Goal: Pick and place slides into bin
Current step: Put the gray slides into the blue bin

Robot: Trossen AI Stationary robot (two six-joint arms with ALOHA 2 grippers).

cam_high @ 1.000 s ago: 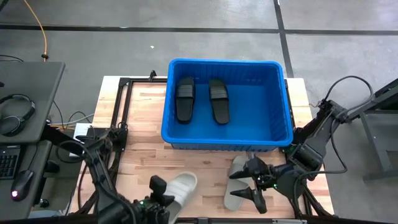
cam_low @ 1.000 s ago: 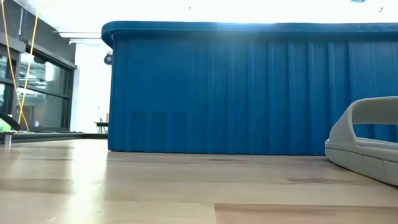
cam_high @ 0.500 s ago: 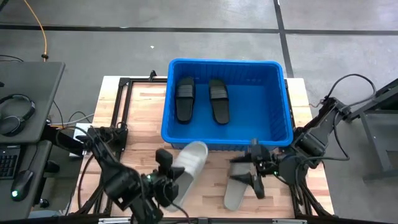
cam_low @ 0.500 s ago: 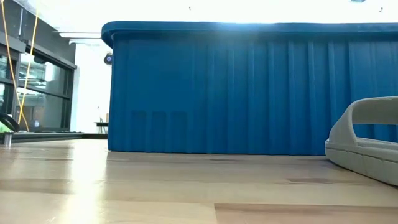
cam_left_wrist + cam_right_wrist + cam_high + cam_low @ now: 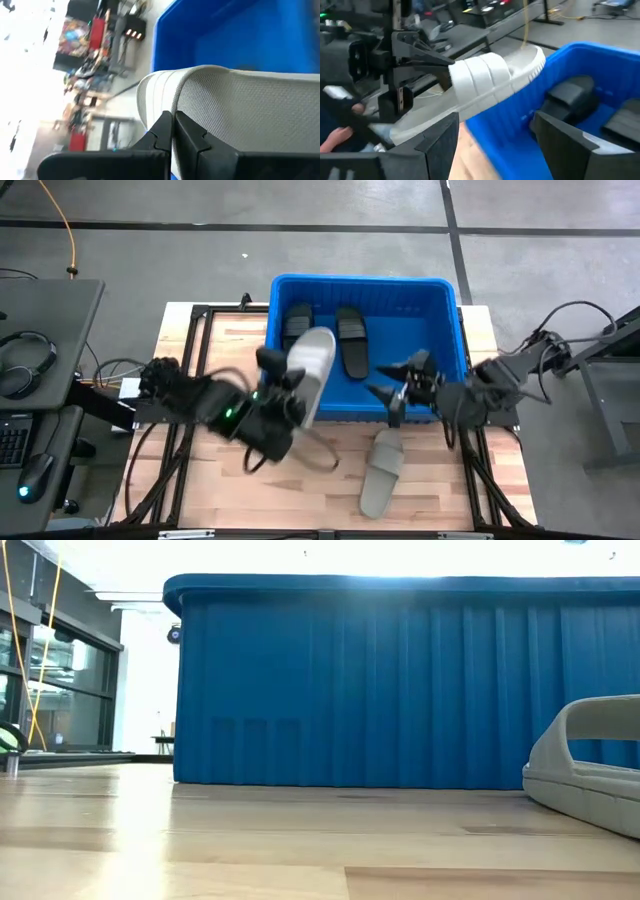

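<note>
Two grippers: left gripper (image 5: 283,385) clamps ribbed grey foam slide (image 5: 311,370); right gripper (image 5: 397,387) gapes wide.

bright blue rectangular plastic bin (image 5: 455,340) at rear centre of pale wooden surface (image 5: 220,350) | two black foam slides (image 5: 352,340) side by side inside bin, left half | light grey foam slide (image 5: 312,370) raised over bin's front-left rim | second light grey foam slide (image 5: 380,475) on surface, before bin, right of centre
</note>
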